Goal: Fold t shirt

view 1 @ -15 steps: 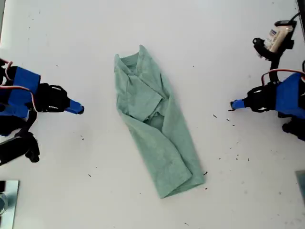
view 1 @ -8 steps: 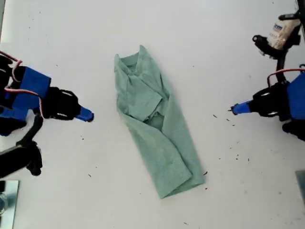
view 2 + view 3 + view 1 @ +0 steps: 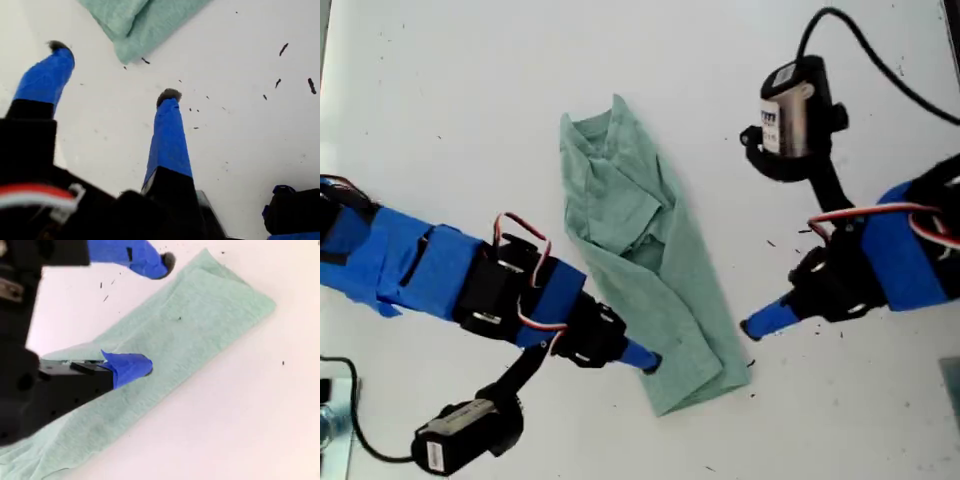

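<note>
The t shirt [image 3: 645, 250] lies mid-table as a long, narrow, already folded strip, running from the neck at the far end to the hem at the near end in the exterior view. My second gripper [image 3: 155, 312], jaws apart, straddles the strip near the hem; my first gripper [image 3: 115, 72], also spread, hovers over bare table [image 3: 450, 90] just beside the hem corner. Next, I judge, both pinch the hem and carry it toward the neck. A motor label [image 3: 772, 122] is unreadable.

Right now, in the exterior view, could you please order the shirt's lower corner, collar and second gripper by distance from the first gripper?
1. Lower corner, beside my first gripper.
2. My second gripper, exterior view's bottom.
3. Collar, toward exterior view's top.
</note>
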Controlling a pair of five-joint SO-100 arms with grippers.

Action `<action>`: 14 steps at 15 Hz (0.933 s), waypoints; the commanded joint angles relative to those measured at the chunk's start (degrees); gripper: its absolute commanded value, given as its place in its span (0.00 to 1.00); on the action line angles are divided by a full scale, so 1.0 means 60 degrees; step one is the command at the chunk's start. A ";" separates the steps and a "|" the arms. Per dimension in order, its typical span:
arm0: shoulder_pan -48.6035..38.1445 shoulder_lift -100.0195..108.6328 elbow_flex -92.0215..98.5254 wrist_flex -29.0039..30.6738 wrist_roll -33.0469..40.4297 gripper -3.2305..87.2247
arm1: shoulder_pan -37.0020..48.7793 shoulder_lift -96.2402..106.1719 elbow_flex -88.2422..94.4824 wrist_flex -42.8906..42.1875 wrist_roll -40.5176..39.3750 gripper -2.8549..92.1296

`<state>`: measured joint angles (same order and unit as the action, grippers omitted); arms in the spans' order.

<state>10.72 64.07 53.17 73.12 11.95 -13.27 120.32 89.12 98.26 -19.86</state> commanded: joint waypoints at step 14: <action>-0.0015 -0.3589 -0.0776 -0.2095 0.0483 0.03 | -0.1201 -0.6987 0.0029 -0.7046 0.1318 0.09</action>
<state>12.57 43.07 48.60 61.61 14.33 -19.16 80.24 91.76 58.10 -12.66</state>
